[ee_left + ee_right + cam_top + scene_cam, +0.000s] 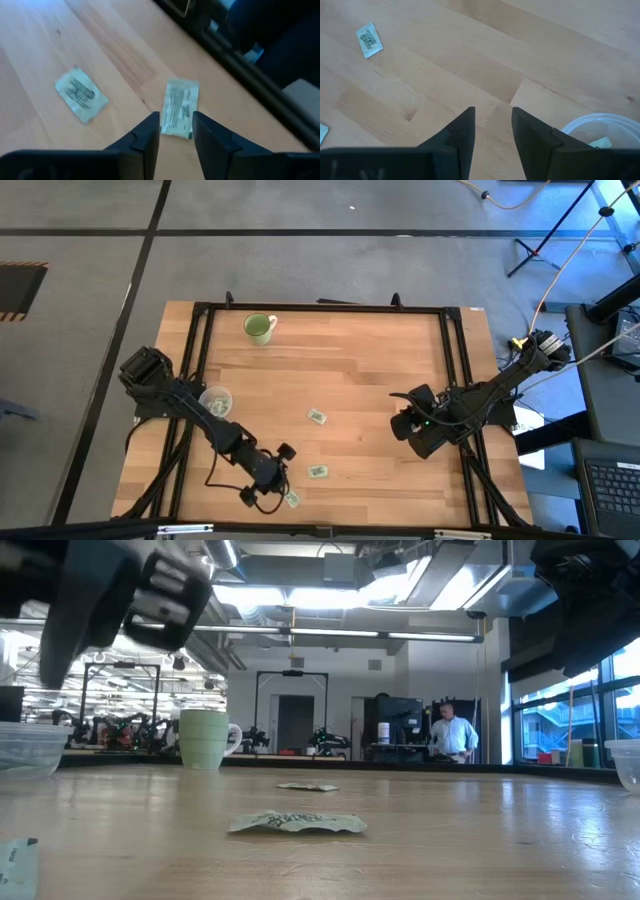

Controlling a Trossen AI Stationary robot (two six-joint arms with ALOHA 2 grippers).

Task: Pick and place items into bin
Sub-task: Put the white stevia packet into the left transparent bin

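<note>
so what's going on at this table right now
Two robot arms are clearing small green packets off a wooden table. The left tool is open near the front edge, poised just over one packet, with another packet beside it. The right tool hangs open over bare wood next to a clear plastic bin with a packet in it. A green mug stands at the back.

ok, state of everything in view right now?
left tool: open, above a packet at the table's near edge
right tool: open, empty, hovering beside its clear bin
other packets: flat on the table
left clear bin: upright on the table
green mug: upright at the far edge
</note>
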